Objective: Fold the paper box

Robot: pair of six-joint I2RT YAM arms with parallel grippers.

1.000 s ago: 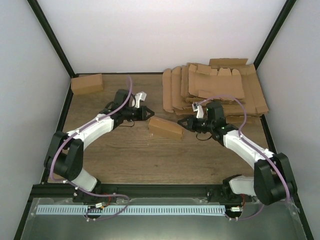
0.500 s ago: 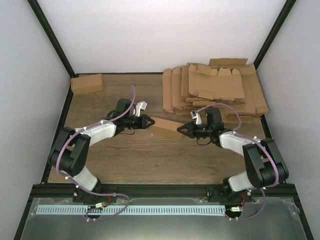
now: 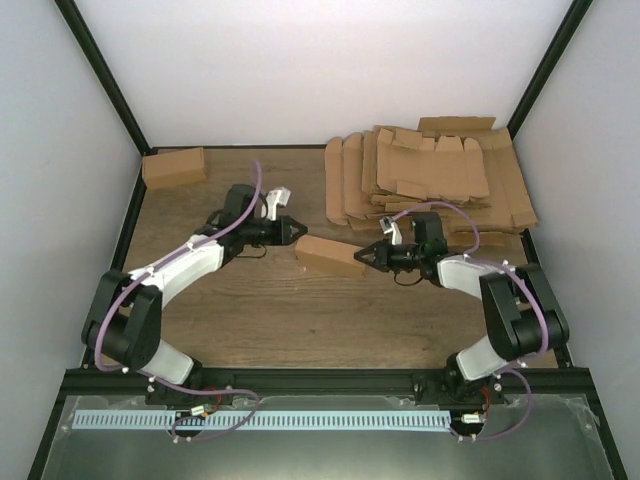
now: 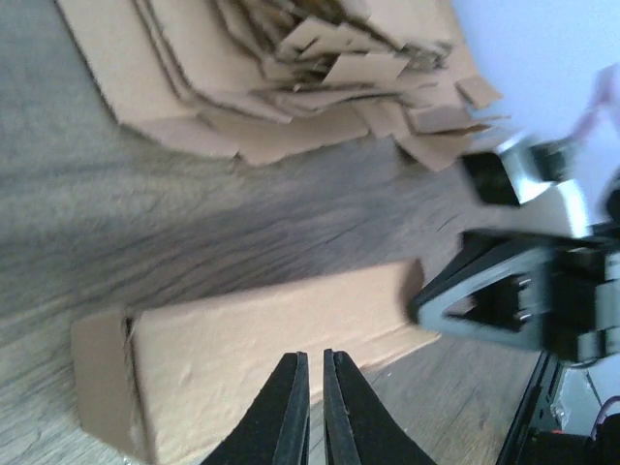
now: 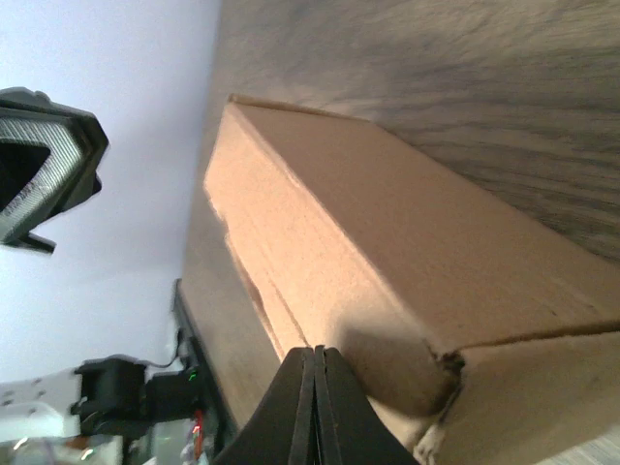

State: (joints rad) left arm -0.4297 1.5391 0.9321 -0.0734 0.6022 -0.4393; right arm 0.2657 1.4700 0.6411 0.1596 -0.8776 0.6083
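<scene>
The paper box (image 3: 330, 257) is a small closed brown carton lying on the wooden table between my two grippers. My left gripper (image 3: 297, 231) hovers just off its far left corner, shut but for a hairline gap, with nothing between the fingers. In the left wrist view the left gripper (image 4: 315, 356) points over the paper box's (image 4: 262, 329) long face. My right gripper (image 3: 361, 257) is shut, with its tip against the carton's right end. In the right wrist view the right gripper (image 5: 315, 351) presses near a dented corner of the paper box (image 5: 387, 232).
A heap of flat die-cut cardboard sheets (image 3: 430, 180) fills the back right of the table, just behind my right arm. Another folded carton (image 3: 174, 167) sits at the back left corner. White walls enclose the table on three sides.
My right gripper has moved down to the box's right end. The left gripper went to the box's left end, then drew back a little toward the far side. The box rocked and settled.
</scene>
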